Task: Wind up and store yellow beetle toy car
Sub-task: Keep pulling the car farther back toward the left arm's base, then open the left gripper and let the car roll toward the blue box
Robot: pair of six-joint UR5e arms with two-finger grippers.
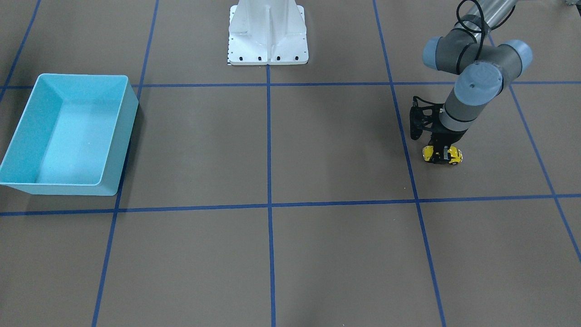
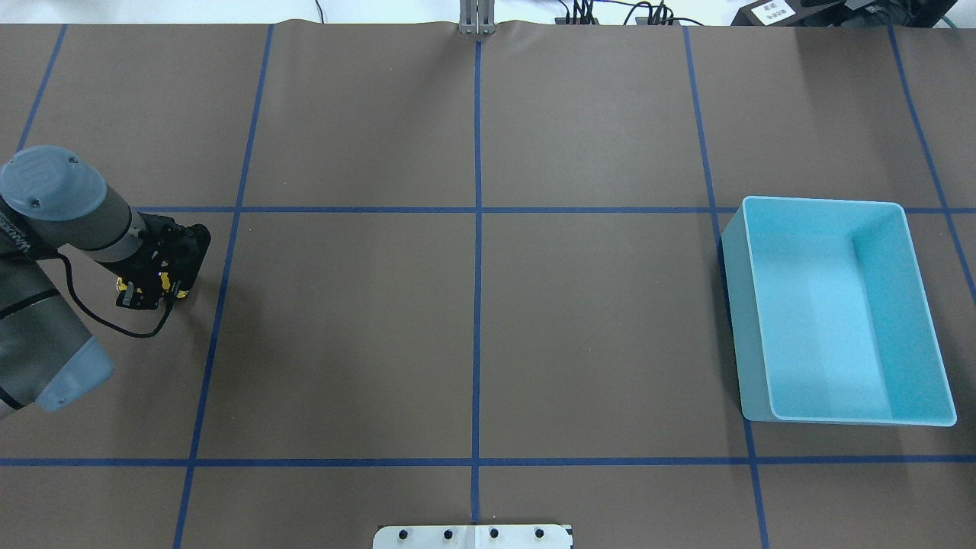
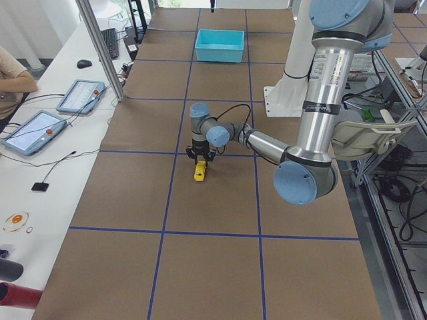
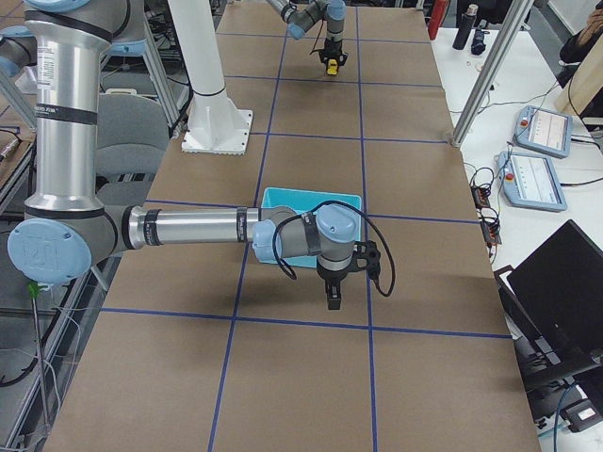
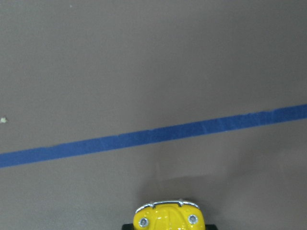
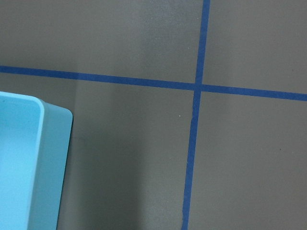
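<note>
The yellow beetle toy car (image 1: 454, 156) sits low at the brown table on my left side, small and glossy. My left gripper (image 1: 441, 154) points straight down with its fingers around the car's middle, shut on it. The car also shows in the overhead view (image 2: 181, 292), the left side view (image 3: 199, 173) and the left wrist view (image 5: 169, 216), front end with silver bumper forward. My right gripper (image 4: 332, 301) hangs near the table beside the blue bin (image 4: 311, 200); I cannot tell whether it is open or shut.
The light blue bin (image 2: 732, 305) stands open on my right side, far from the car; its corner shows in the right wrist view (image 6: 48, 167). Blue tape lines (image 1: 268, 204) grid the table. The robot's white base (image 1: 268, 32) stands at the table's near edge.
</note>
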